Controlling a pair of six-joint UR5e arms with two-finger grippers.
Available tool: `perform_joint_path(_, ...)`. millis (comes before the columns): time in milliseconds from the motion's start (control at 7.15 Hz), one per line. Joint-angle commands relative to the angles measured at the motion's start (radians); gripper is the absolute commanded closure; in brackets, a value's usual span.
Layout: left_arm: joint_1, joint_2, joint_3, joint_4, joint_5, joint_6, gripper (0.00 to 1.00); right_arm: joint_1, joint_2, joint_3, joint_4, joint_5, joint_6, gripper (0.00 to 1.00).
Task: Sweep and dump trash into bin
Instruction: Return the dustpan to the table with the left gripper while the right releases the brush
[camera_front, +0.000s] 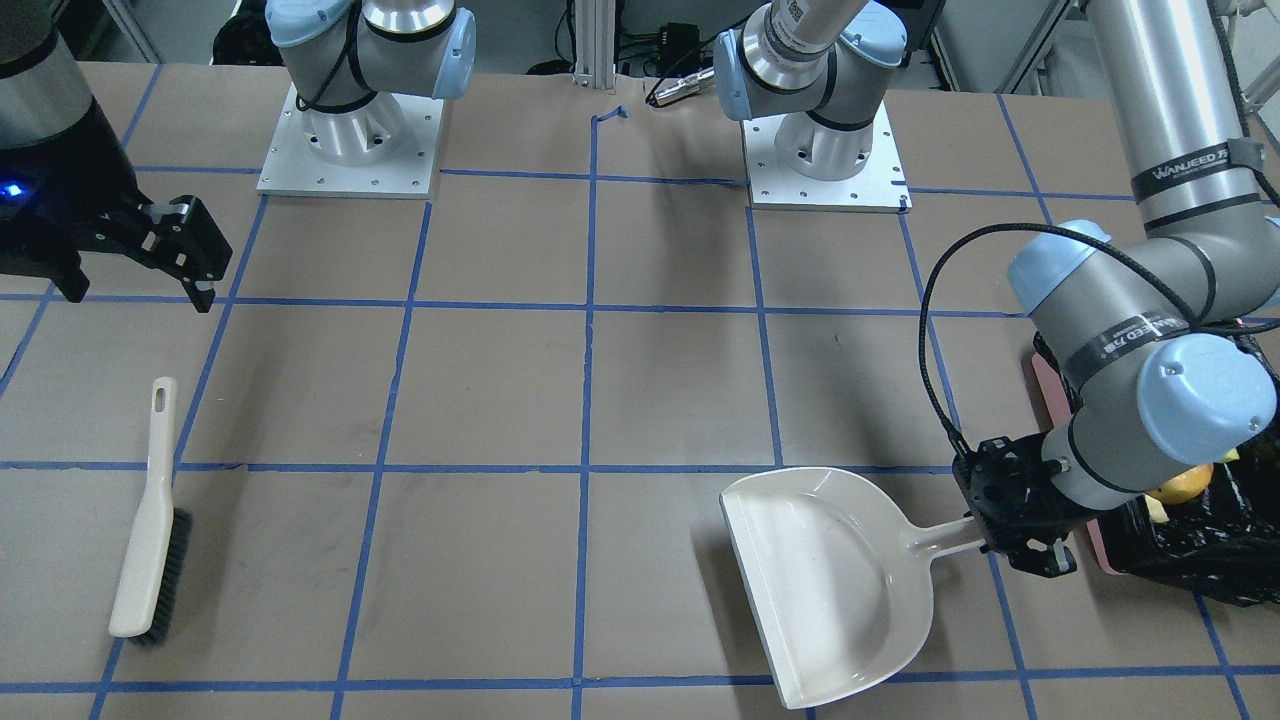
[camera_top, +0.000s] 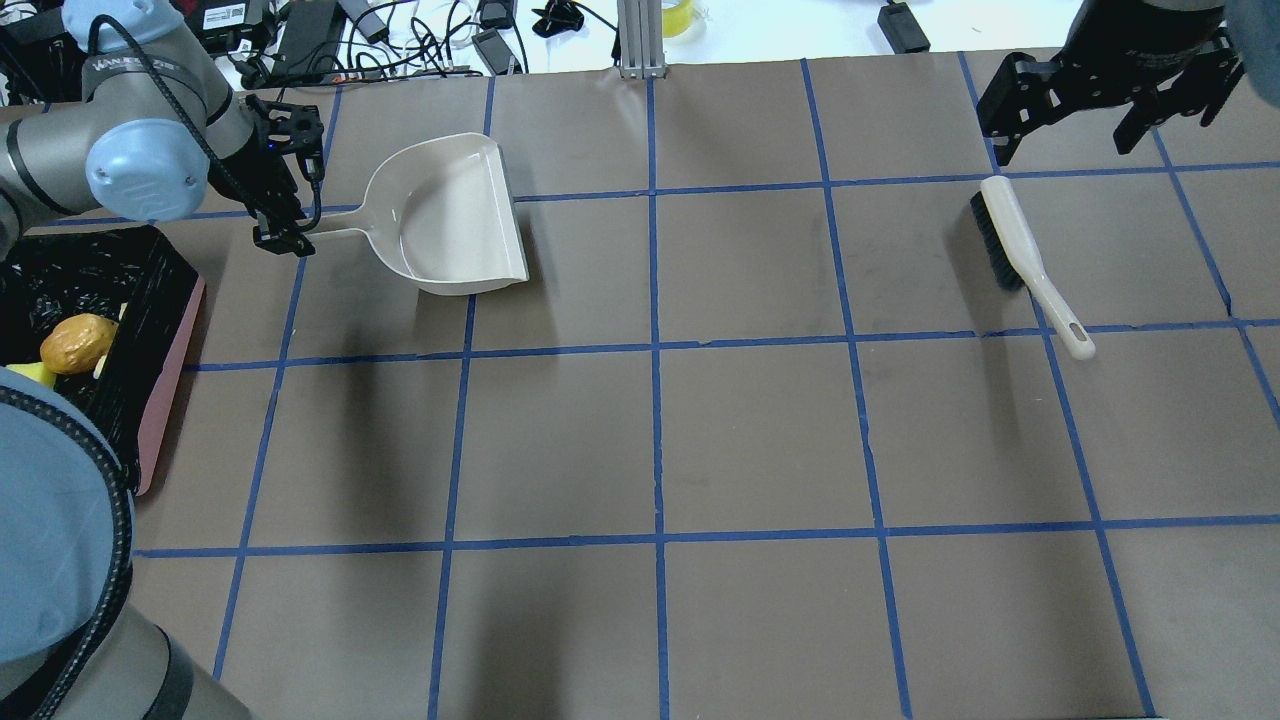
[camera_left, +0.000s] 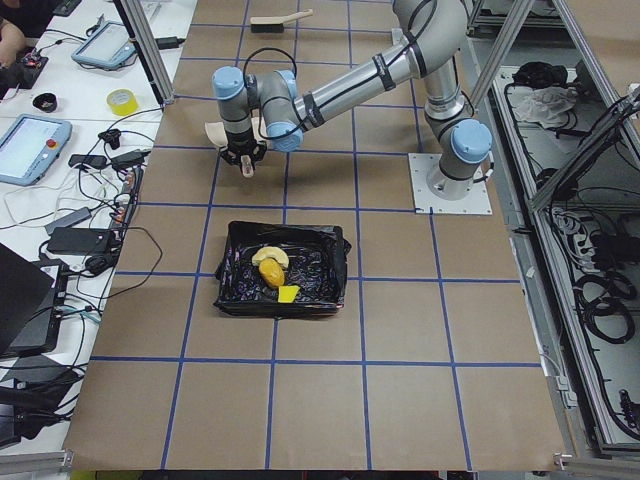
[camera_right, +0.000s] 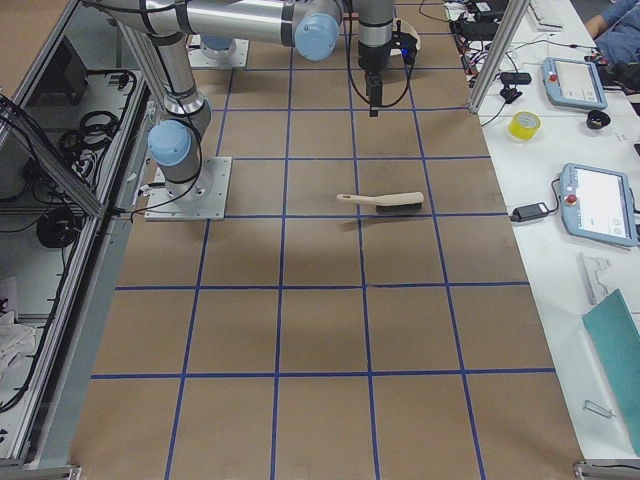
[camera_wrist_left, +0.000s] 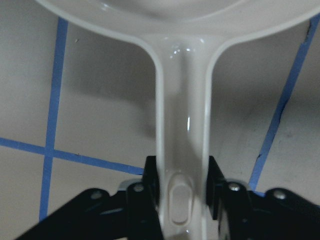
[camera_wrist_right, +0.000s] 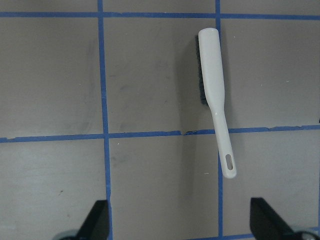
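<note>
My left gripper (camera_front: 1022, 540) is shut on the handle of the cream-white dustpan (camera_front: 830, 580), which is held empty above the table; the left wrist view shows the black fingers (camera_wrist_left: 216, 180) pressed on both sides of the handle (camera_wrist_left: 182, 125). The pink bin (camera_top: 160, 400), lined with a black bag, stands beside that arm. In it lie the golden-brown bun (camera_top: 78, 343), the yellow sponge wedge (camera_left: 287, 294) and a tan croissant piece (camera_left: 268, 255). My right gripper (camera_top: 1062, 150) is open and empty, raised above the table near the brush (camera_top: 1030, 265).
The white-handled brush (camera_front: 150, 520) lies flat with its black bristles sideways; it also shows in the right wrist view (camera_wrist_right: 215, 100). Blue tape lines grid the brown table. The two arm bases (camera_front: 350, 150) stand at the robot's edge.
</note>
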Motion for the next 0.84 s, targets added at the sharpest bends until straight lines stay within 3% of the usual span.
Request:
perform_joint_path(0,-0.005,-0.035,-0.009,0.063,0.001,0.15,1.0,0.041,-0.03,-0.002,0.027,0.023,0.07,0.0)
perform_joint_path(280,-0.005,-0.043,-0.012,0.062,0.004,0.207,1.0,0.123,-0.022,0.007,0.027,0.028,0.2,0.0)
perform_joint_path(699,-0.005,-0.051,-0.029,0.062,0.013,0.19,1.0,0.128,-0.025,0.01,0.026,0.029,0.192,0.0)
